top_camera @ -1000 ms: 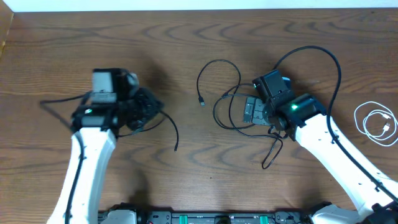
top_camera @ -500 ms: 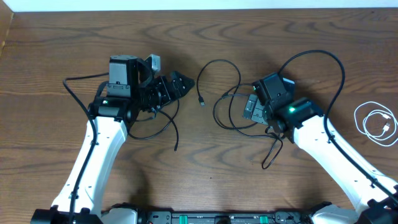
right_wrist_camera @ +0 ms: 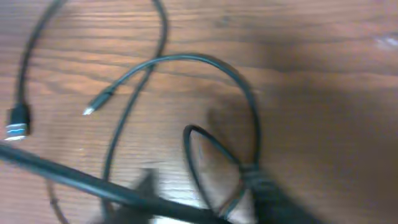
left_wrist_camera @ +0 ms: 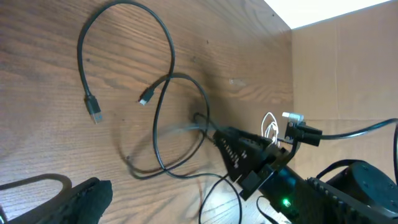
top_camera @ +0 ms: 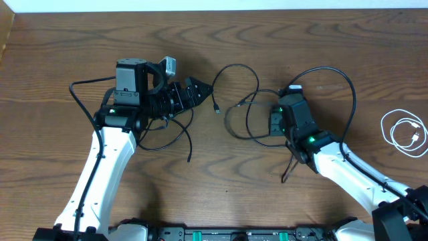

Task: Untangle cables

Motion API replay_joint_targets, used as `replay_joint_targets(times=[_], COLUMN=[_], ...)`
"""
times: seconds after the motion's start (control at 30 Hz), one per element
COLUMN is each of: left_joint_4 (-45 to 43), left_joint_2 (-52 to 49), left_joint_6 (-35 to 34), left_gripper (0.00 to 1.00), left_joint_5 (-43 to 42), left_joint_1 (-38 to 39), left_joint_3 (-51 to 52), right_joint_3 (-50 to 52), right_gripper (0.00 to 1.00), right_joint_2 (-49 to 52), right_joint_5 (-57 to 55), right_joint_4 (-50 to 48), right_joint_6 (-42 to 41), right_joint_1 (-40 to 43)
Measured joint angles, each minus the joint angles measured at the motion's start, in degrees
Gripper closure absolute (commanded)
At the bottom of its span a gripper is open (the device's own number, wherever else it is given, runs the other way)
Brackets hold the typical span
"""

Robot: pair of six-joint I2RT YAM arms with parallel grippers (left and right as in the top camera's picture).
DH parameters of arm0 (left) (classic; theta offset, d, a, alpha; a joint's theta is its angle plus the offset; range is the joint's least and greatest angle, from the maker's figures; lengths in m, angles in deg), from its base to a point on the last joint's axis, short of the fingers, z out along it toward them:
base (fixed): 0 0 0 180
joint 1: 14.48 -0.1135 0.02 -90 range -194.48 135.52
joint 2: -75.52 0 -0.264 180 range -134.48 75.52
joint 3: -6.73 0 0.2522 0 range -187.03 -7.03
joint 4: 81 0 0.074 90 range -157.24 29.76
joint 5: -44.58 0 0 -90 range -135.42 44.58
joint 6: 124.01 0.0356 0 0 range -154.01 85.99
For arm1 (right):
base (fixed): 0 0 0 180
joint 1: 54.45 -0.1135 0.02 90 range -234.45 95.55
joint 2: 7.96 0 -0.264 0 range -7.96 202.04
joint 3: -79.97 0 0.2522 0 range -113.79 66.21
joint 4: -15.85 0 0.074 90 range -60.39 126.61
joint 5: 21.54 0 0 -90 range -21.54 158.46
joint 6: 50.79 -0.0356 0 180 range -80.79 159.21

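Note:
A thin black cable (top_camera: pixel 235 65) loops across the table's middle, one plug (top_camera: pixel 216 108) lying loose. Its lower loops (top_camera: pixel 231 127) cross just left of my right gripper (top_camera: pixel 269 122). In the right wrist view a narrow loop (right_wrist_camera: pixel 194 155) of it runs between the blurred fingers (right_wrist_camera: pixel 268 194); whether they grip it is unclear. My left gripper (top_camera: pixel 202 92) stands open just left of the plug and holds nothing. Both of its fingers (left_wrist_camera: pixel 78 198) show in the left wrist view. Another thin black cable (top_camera: pixel 188 144) trails from under the left arm. The white cable (top_camera: pixel 403 132) lies coiled at the far right.
Thicker black cables (top_camera: pixel 334 70) arch from the right arm, and another (top_camera: pixel 83 86) from the left arm. A thin black strand (top_camera: pixel 289 173) hangs below the right gripper. The table's far edge (top_camera: pixel 214 10) runs along the top.
The left arm swung up and right toward the middle, and its gripper opened. The right gripper turned and shifted slightly left onto the loops, its jaws narrowing.

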Motion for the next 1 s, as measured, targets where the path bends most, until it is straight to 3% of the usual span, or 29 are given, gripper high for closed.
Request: replay_joint_targets(times=[0.17,0.37,0.53,0.8,1.0], left_joint_4=[0.0,-0.02,0.0,-0.02,-0.02], left_joint_2=[0.0,0.0,0.0,0.0,0.0], left_joint_6=[0.39,0.55,0.57,0.57,0.57], left_gripper=[0.03,0.03,0.03,0.03,0.03], left_joint_5=[0.11,0.11,0.11,0.11,0.11], left_joint_1=[0.0,0.0,0.0,0.0,0.0], left_joint_3=[0.0,0.0,0.0,0.0,0.0], right_joint_3=[-0.44,-10.1,-17.7,-18.05,-18.14], right_gripper=[0.99,0.99,0.99,0.93,0.87], right_joint_2=[-0.02,0.0,-0.02,3.39,11.15], right_joint_5=[3.78,5.64,5.49,5.35,13.38], right_joint_4=[-1.51,10.21,14.43,12.55,15.54], right_joint_6=[2.08,2.95,2.4,5.27,6.45], right_joint_1=[0.0,0.04,0.72,1.07,0.44])
